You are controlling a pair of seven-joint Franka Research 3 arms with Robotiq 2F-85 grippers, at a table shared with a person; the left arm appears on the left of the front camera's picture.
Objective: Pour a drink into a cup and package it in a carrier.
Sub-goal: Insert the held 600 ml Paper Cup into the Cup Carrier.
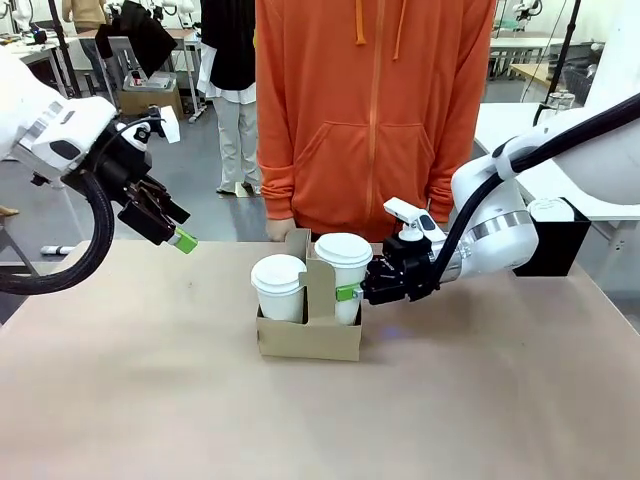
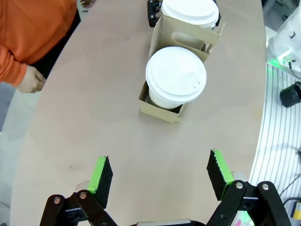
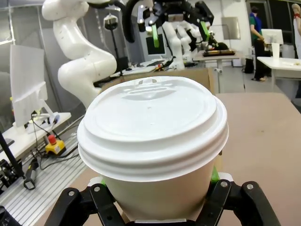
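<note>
- The right end effector (image 1: 352, 291) is pinching a lidded cup (image 1: 343, 262), which is still raised in the right slot of the brown carrier (image 1: 308, 338) near mid-bench (image 1: 150, 400).
- Another lidded cup (image 1: 278, 285) fills the left slot.
- The left end effector (image 1: 172, 228) hovers spread and empty, well clear.
- To finish well, confirm the cup is fully seated, release gently, then withdraw sideways without nudging the handle.

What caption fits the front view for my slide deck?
Right gripper clamps the lidded cup in the cardboard carrier; left gripper hangs open above the table.
</note>
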